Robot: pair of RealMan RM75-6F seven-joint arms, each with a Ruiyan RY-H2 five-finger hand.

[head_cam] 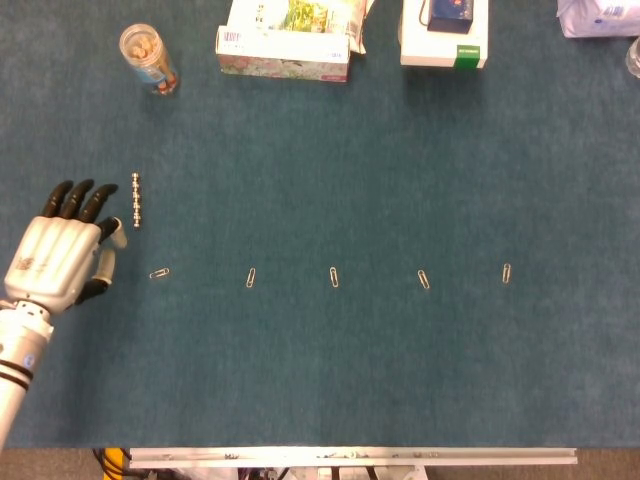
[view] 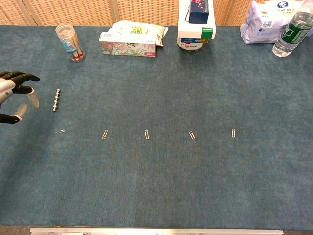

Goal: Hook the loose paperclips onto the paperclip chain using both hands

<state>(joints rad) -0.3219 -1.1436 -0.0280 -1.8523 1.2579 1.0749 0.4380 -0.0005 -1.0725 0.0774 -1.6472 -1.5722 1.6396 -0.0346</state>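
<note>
Teal felt covers the table (head_cam: 380,180). From the head view, the left hand (head_cam: 62,250) hovers palm-down, fingers apart and holding nothing, just left of the short row of metal beads (head_cam: 136,199). Five loose paperclips (head_cam: 334,277) lie in a row below it. In the chest view, the left hand (view: 12,95) sits at the left edge, fingers spread, near the beads (view: 56,100); the paperclips (view: 146,133) lie apart.
</note>
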